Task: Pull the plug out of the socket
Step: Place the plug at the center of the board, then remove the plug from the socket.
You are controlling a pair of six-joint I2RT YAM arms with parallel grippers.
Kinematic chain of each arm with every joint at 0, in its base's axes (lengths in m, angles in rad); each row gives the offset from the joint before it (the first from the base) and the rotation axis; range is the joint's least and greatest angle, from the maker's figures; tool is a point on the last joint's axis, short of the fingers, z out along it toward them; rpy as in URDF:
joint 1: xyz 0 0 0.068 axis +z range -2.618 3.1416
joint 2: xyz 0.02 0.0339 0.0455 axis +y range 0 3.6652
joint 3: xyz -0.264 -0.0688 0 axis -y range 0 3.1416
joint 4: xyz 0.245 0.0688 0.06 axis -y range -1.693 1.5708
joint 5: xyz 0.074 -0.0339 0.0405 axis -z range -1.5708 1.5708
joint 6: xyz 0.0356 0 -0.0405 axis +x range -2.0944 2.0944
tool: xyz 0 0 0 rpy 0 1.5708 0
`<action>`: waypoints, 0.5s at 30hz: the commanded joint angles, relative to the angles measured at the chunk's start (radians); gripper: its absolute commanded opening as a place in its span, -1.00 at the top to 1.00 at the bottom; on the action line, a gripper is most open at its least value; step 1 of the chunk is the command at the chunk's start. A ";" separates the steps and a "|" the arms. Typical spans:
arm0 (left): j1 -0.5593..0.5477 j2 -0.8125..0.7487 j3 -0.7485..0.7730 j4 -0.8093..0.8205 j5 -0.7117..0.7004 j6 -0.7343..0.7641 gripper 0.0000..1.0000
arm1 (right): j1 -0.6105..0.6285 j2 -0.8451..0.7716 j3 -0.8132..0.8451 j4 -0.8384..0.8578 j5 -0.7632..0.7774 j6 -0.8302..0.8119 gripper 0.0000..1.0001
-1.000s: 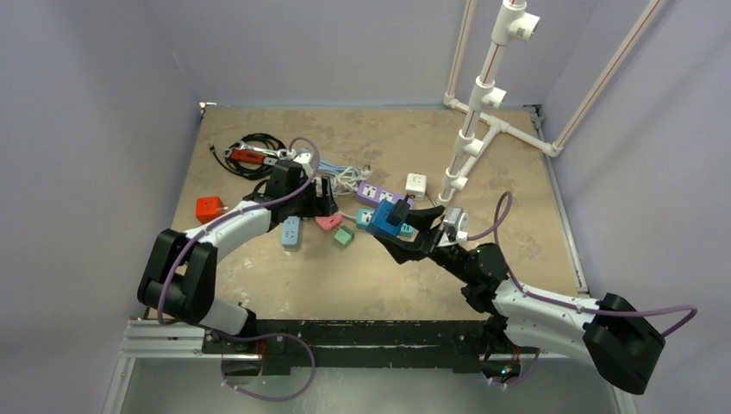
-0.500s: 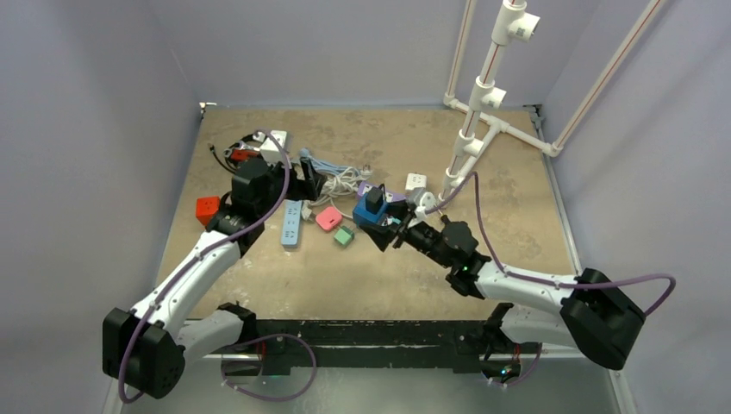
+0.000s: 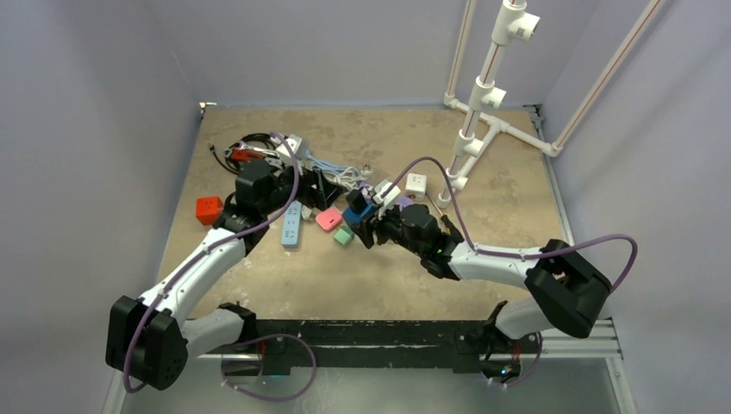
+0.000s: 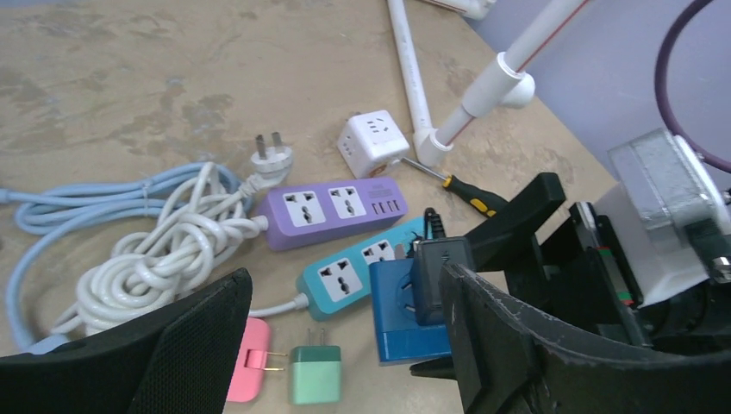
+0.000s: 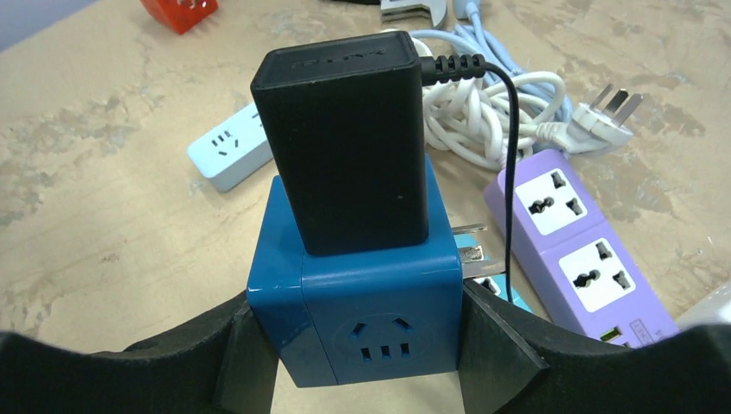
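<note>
Socket (image 5: 371,310) clamped in right hand (image 5: 358,354), left hand (image 4: 345,297) spread

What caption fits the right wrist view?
Right gripper clamps the blue socket cube with the black adapter plugged into its top.

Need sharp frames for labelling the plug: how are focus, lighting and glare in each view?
Top external: even diffuse light, soft shadows, sharp, though objects are small. Left wrist: purple strip crisp; left pincer fingers dark, blocking the lower frame. Right wrist: black plug and blue socket cube sharp, faint sheen, no glare; right pincer fingers dark along the bottom edge.
</note>
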 commanded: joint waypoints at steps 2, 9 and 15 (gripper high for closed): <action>-0.015 0.029 -0.001 0.087 0.132 -0.025 -0.57 | 0.015 0.002 0.074 0.015 0.037 -0.025 1.00; -0.054 0.082 0.007 0.085 0.169 -0.030 -0.54 | 0.033 0.012 0.083 0.010 0.065 -0.037 1.00; -0.072 0.141 0.017 0.098 0.208 -0.058 -0.52 | 0.056 0.022 0.090 0.004 0.108 -0.055 1.00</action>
